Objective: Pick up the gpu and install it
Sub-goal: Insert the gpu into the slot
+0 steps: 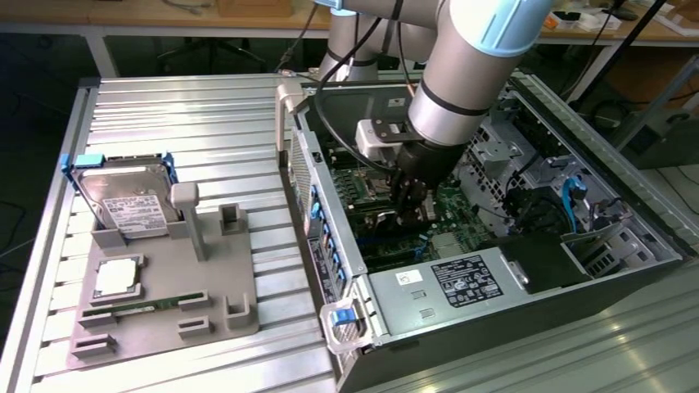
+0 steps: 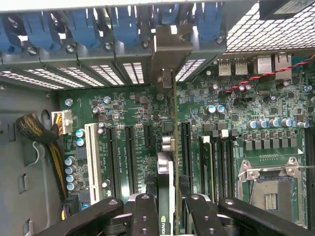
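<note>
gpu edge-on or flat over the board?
Edge-on: the gpu stands on edge between the gripper fingers, bracket toward the case rear.

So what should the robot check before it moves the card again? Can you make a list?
1. End effector clamped on the gpu: ok.
2. Card edge-on and upright over the motherboard: ok.
3. Metal bracket against the case's rear slot wall: ok.
4. Card lined up with one slot: cannot tell.
5. Card fully seated: cannot tell.
6. Yellow cable bundle off to the side of the card: ok.
</note>
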Action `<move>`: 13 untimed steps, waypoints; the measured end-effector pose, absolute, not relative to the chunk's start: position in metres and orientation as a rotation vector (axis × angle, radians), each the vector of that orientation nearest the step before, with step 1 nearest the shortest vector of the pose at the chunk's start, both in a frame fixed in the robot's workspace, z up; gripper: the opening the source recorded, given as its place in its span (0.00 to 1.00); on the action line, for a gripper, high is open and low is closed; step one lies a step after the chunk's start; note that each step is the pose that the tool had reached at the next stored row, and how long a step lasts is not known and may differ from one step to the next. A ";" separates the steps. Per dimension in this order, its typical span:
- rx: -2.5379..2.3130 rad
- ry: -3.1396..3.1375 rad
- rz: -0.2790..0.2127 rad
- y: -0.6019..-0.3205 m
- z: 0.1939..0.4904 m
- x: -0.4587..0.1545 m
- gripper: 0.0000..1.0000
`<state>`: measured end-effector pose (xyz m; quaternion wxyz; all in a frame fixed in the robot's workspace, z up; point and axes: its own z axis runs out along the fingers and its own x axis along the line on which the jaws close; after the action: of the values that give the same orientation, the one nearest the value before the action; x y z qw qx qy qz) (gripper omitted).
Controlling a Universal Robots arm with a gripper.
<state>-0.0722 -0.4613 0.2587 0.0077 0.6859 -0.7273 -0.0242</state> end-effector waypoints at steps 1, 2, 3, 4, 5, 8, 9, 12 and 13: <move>2.143 -2.272 -0.076 -0.461 0.259 -0.072 0.27; 2.142 -2.271 -0.077 -0.461 0.259 -0.071 0.27; 2.141 -2.270 -0.077 -0.461 0.259 -0.071 0.27; 2.140 -2.269 -0.077 -0.461 0.259 -0.070 0.27; 2.140 -2.269 -0.077 -0.461 0.259 -0.070 0.27; 2.140 -2.269 -0.077 -0.461 0.259 -0.070 0.27; 2.140 -2.269 -0.077 -0.461 0.259 -0.070 0.27; 2.152 -2.257 -0.078 -0.461 0.259 -0.070 0.27; 2.158 -2.251 -0.077 -0.461 0.259 -0.070 0.27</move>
<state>-0.0696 -0.4613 0.2593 0.0110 0.6918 -0.7215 -0.0248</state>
